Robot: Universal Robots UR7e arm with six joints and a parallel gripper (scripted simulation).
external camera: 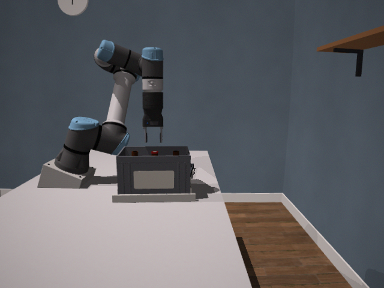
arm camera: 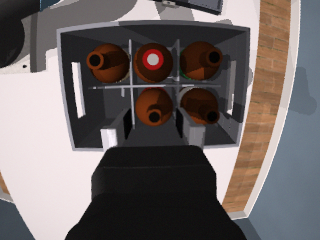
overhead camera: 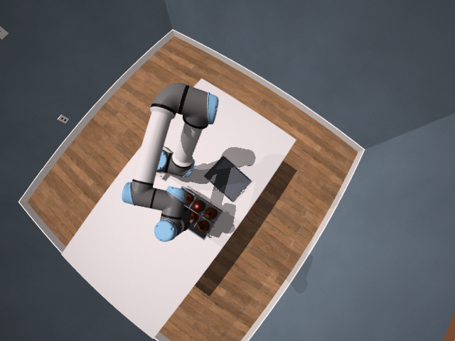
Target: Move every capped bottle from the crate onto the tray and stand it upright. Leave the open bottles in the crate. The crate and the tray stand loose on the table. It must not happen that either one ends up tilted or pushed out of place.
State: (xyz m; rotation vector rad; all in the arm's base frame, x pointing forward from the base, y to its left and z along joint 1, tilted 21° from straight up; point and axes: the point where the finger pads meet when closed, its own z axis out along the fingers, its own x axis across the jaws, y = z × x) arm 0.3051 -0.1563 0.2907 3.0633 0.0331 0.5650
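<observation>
Above the dark grey plastic crate (external camera: 153, 179) the black two-finger gripper (external camera: 153, 136) hangs vertical, fingers spread wide with nothing between them, tips just over the rim. Crate has a 2x3 divider grid; wrist view shows 5 brown glass bottles in it and 1 cell in the near row that looks empty. Only 1 bottle visibly capped: the brown bottle with the red-and-white cap (arm camera: 154, 60), far row, middle cell. The open brown bottles (arm camera: 107, 62) sit left and right of it, 2 more in the near row, necks showing dark holes; all stand straight in their cells. Flat dark square tray (overhead camera: 228, 178) sits beyond the crate, near but not touching, nothing on it that I can see. Handling guess: glass, rigid, smooth and probably slippery, moderate weight for this gripper, top-heavy once out of the cell. Neck just under the cap looks like the only reachable spot, since the dividers and neighbours box in the body. Grab square on the neck and lift straight up, otherwise the bottle may drag the loose crate or knock a neighbour. Tray is loose too, so set down gently and upright.
</observation>
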